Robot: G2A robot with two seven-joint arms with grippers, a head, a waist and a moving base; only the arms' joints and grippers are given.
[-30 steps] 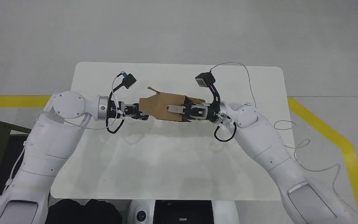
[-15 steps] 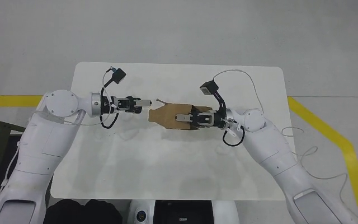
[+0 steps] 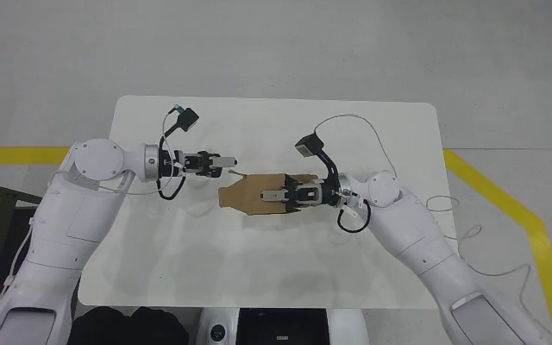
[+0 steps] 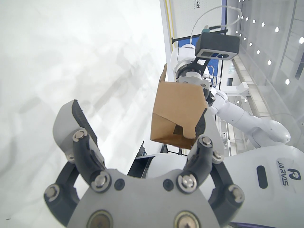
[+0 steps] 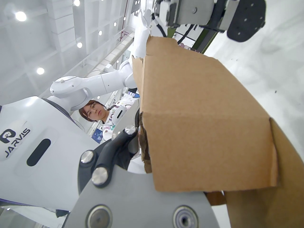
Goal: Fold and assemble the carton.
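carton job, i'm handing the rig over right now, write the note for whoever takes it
Left gripper: open, empty, apart from the carton.
Right gripper: shut on the carton, over the middle of the table.
Done: carton opened into a box shape.
Left: the end flaps facing the left gripper are not fully closed; fold them shut.

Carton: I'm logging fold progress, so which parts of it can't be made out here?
- End of the carton held by the right pincer: right wrist view, the cardboard wall covers it.
- Inside behind the end flaps: left wrist view, just a dark gap.
- Underside and any table contact: top view, the carton itself hides it.
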